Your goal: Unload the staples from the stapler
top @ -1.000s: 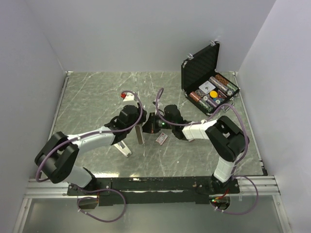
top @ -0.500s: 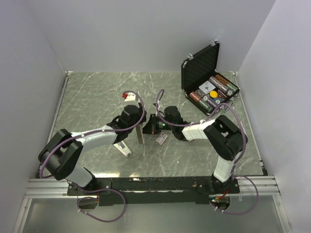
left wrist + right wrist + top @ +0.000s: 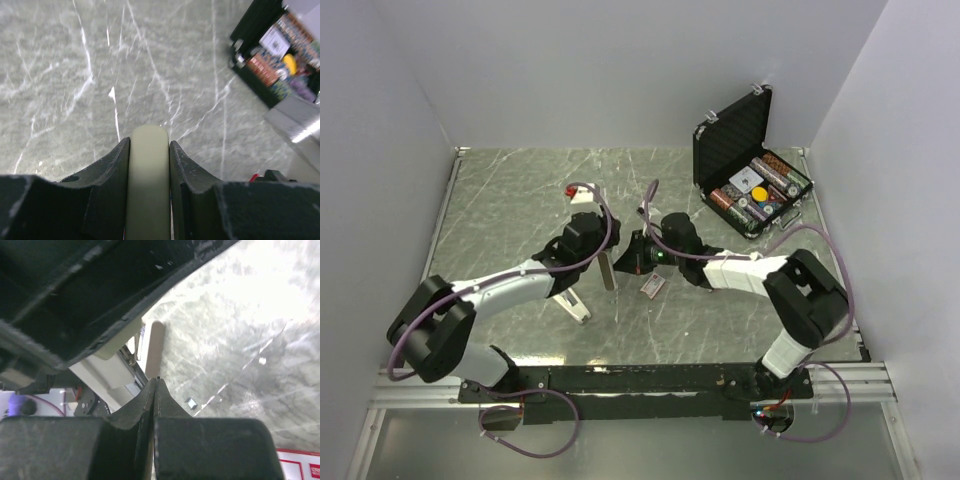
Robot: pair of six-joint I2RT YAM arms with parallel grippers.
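**Reader:** Which way did the stapler point, and where was it?

**Legend:** The stapler (image 3: 607, 272) stood just left of the middle of the table (image 3: 500, 200). In the top view the long axis of its beige bar ran from near to far. In the left wrist view the bar's rounded end pointed away from the camera. A white piece (image 3: 576, 306) lay slantwise on the table to the left of the bar.

**Reader:** What was hidden or hard to make out?

**Legend:** The left arm covered the spot where the bar and the white piece might have joined. Whether the bar lay flat or tilted could not be told. The staples could not be made out in the top view. In the right wrist view a tiny grey scrap (image 3: 191, 402) lay on the table near the fingertips, and whether it was a staple strip could not be told. A dark, blurred shape filled the upper left of that view. The pink-and-white box (image 3: 653, 287) lay near the stapler, to its right, and only its corner showed in the right wrist view. Farther right stood an open black case (image 3: 745, 160) holding chips.

**Reader:** And the claws?

**Legend:** The left gripper (image 3: 148, 145) was clamped on the beige bar, with one finger against each long side. The right gripper (image 3: 156, 385) had its fingers pressed together, the tips close to the bar's end. Whether the tips touched the bar, or nipped anything thin, could not be told.
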